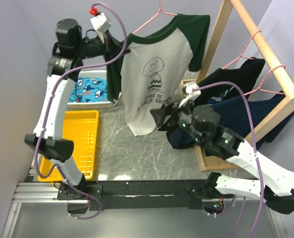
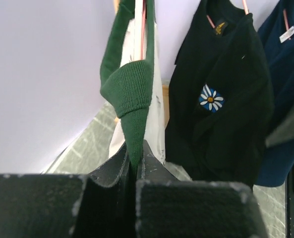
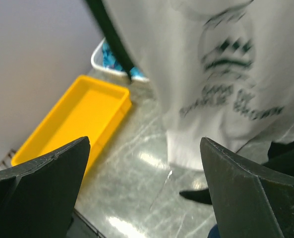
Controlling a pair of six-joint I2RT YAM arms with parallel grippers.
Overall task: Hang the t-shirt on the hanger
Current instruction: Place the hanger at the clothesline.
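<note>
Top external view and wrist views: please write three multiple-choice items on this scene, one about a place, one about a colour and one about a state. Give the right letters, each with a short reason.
1. Where does the yellow tray lie?
A. on the table, left of the t-shirt
B. on the table, right of the t-shirt
C. on top of the t-shirt

2. What colour are the t-shirt's sleeves?
A. red
B. dark green
C. pink

3. In what state is the left gripper?
A. open and empty
B. shut on the t-shirt's shoulder
C. shut on the yellow tray

Right letters:
1 A, the top view shows the tray on the left arm's side of the table.
2 B, both sleeves are green beside the off-white front.
3 B, the left wrist view shows the green shoulder pinched between its fingers.
</note>
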